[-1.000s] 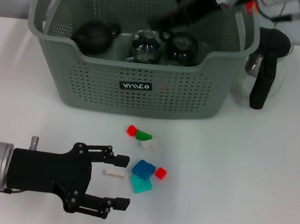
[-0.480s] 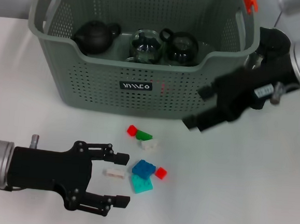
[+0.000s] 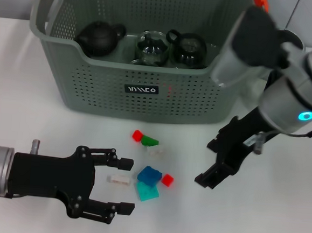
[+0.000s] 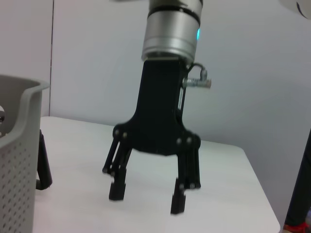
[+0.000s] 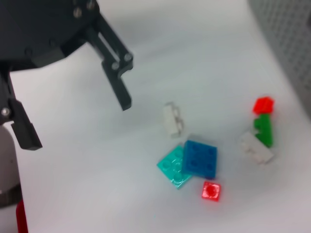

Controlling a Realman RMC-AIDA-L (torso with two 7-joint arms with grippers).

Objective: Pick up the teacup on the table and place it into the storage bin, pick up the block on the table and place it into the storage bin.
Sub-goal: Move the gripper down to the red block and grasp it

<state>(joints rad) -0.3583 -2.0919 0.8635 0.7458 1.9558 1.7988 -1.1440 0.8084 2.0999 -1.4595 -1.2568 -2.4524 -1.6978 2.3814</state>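
Note:
The grey-green storage bin (image 3: 93, 90) stands at the back of the table. Inside it a dark teapot (image 3: 99, 36) sits beside two glass teacups (image 3: 150, 47) (image 3: 189, 46). Several small blocks lie in front of the bin, among them a blue block (image 3: 149, 176) (image 5: 200, 158), a teal one (image 3: 147, 192) and a red one (image 3: 167, 179). My left gripper (image 3: 122, 184) (image 5: 75, 116) lies open at the lower left, with a small white block (image 3: 118, 180) (image 5: 172, 119) near its fingertips. My right gripper (image 3: 206, 163) (image 4: 147, 198) hangs open over the table, right of the blocks.
Nearer the bin lie a red block (image 3: 137, 135), a green block (image 3: 149, 141) and a white block (image 3: 156, 150). My right arm mostly hides a glass jug with a black handle (image 4: 43, 165), standing to the right of the bin. The bin's corner (image 4: 19, 145) shows in the left wrist view.
My right arm has swung from over the bin's back right corner down to the table right of the blocks. The left gripper and the blocks have not moved.

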